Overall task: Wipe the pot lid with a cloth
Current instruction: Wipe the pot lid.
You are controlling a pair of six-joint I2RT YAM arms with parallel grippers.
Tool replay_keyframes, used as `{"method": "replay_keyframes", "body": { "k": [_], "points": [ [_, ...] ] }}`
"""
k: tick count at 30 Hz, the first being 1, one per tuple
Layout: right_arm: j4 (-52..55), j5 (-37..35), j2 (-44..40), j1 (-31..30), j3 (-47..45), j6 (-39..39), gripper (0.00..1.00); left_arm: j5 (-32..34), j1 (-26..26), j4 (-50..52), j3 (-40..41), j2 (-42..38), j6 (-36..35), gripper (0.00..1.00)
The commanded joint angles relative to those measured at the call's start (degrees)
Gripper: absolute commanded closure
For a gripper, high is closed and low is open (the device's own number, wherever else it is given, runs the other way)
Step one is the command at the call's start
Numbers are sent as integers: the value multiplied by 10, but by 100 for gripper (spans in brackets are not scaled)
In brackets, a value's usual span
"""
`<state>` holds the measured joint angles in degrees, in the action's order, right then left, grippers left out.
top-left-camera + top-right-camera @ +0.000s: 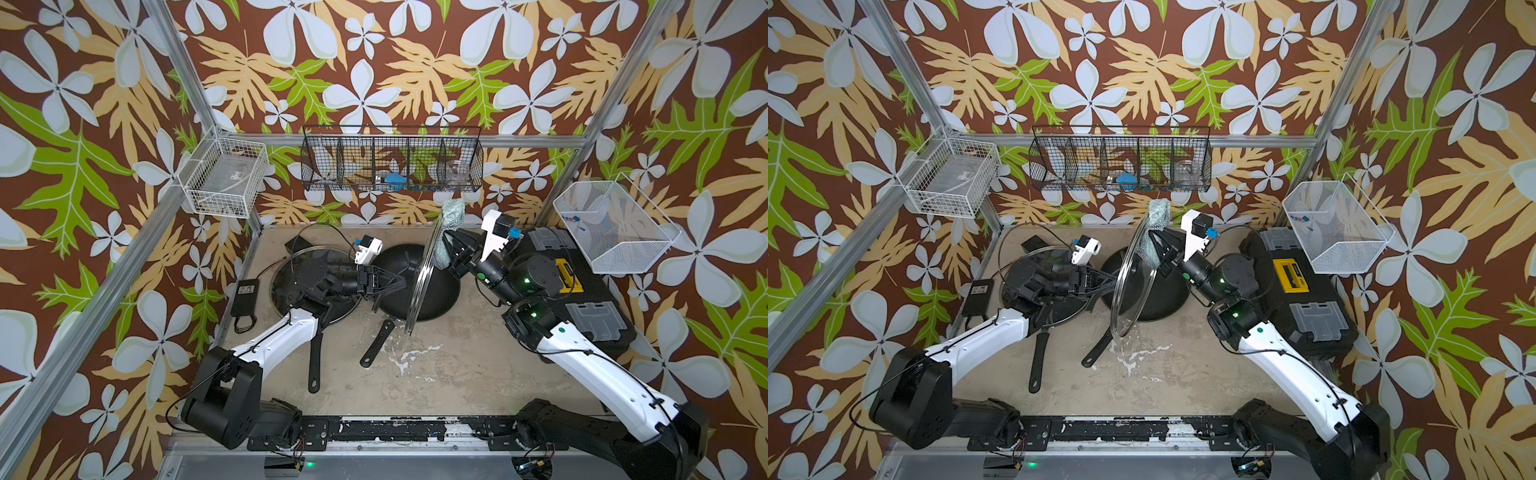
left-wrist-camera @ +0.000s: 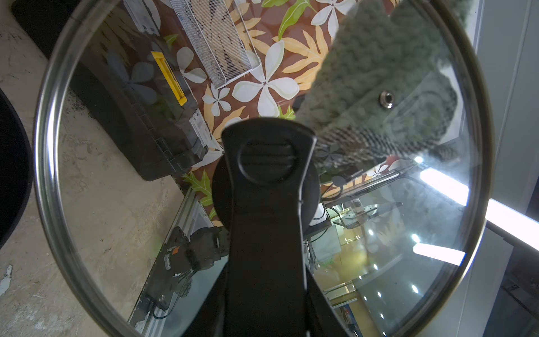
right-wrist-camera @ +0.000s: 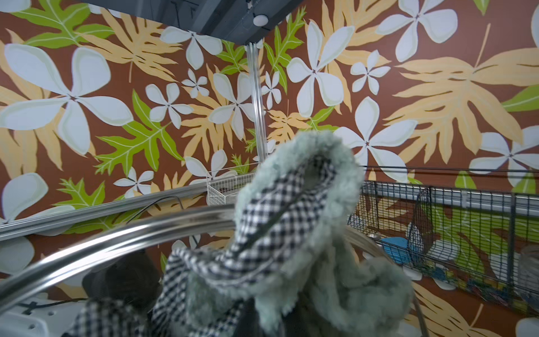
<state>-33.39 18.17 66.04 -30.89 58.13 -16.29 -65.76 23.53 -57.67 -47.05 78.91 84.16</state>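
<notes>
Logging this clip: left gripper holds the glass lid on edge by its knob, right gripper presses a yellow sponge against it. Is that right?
Not a yellow sponge: the right gripper presses the pale grey-teal cloth against the glass lid, as the right wrist view shows. The rest stands: the left gripper holds it on edge by its knob.

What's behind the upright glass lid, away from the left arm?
Through the steel-rimmed glass lid, the fluffy grey-teal cloth presses its far face near the rim. The black toolbox with a yellow latch shows too. The cloth hides the right tool holding it.
</notes>
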Motion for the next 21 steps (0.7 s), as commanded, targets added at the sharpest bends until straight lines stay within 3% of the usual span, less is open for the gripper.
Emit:
{"method": "replay_keyframes", "body": {
  "k": [1,10,21],
  "points": [
    [14,-51,27,20,11,-17,100,8,1,-82,-2,-12,-5,100],
    [35,-29,51,38,1,-27,100,12,2,-85,-6,-23,0,100],
    [-10,111,-70,-10,-72,-16,100,16,1,-96,-6,-4,4,100]
  ]
}}
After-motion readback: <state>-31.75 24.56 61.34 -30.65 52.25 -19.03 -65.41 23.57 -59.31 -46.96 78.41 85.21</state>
